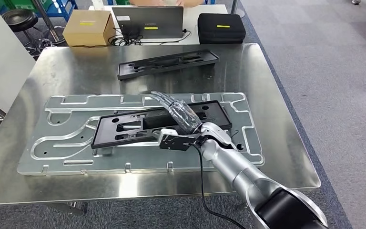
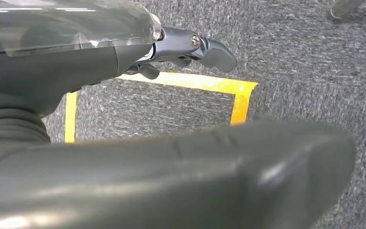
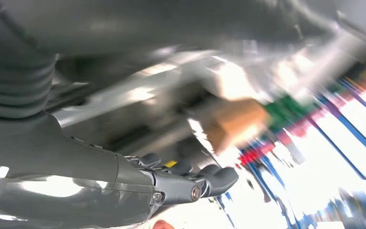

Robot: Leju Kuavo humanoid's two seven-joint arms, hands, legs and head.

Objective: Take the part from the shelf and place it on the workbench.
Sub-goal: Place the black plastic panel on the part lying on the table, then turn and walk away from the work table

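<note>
Steel surface seen from above, reflective, with grey carpet to the right. Lying flat on it, a large pale metal plate with routed channels. On the plate, a long black part, flat, slightly skewed, right end farther than left. Second black part of similar shape lying farther back on bare steel, well apart from the first.

Right hand stretched over the right portion of the near part, fingers extended and apart, pointing far-left, lying on or just above it; contact not clear. Nothing gripped. Right wrist view blurred: fingers straight, nothing between them.

Left hand in left wrist view over grey carpet with yellow floor tape; fingers extended, nothing held.

Far edge, beyond the steel: cardboard box at left, closed, yellow label on top, contents unseen. Laptop in the middle with cables beside it. Black zip case at right, closed. Black stool far left.
</note>
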